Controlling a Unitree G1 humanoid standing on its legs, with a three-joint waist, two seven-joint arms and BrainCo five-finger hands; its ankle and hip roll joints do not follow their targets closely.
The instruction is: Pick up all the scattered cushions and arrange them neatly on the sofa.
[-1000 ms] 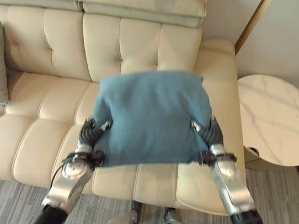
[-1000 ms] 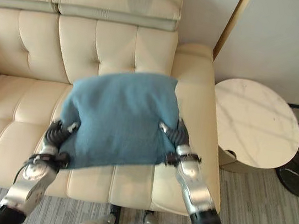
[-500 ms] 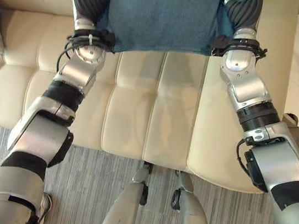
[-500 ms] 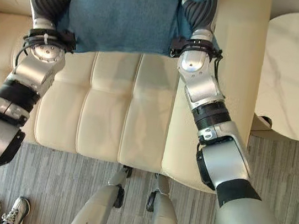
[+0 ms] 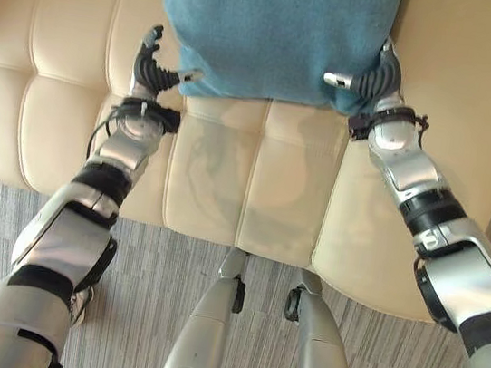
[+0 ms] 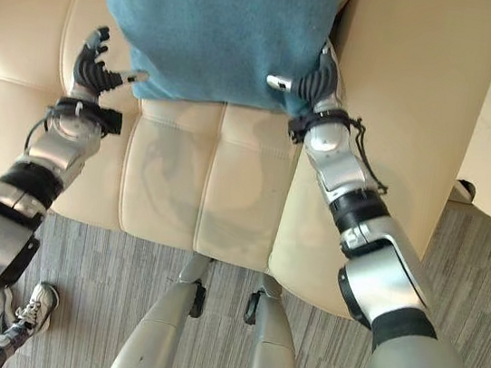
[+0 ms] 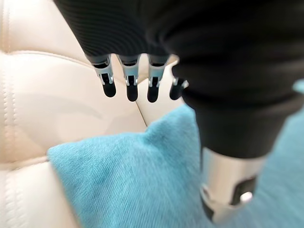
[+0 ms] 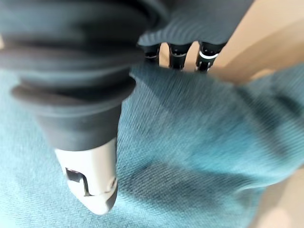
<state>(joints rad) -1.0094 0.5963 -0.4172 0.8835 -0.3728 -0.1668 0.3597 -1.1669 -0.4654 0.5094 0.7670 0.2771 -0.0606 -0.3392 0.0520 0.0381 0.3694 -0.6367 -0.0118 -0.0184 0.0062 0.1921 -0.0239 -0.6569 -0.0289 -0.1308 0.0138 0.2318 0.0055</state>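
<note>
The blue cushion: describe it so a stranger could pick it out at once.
Start at the cream sofa and go to its seat at the end by the broad armrest. The blue cushion lies there, between the open left hand and the right hand at its corner. It is the one teal, woven thing against smooth cream leather.

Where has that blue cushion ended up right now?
The blue fabric cushion lies on the cream leather sofa, toward its right end beside the armrest. The right hand is against its right corner; the left hand is open, just off its left corner.
</note>
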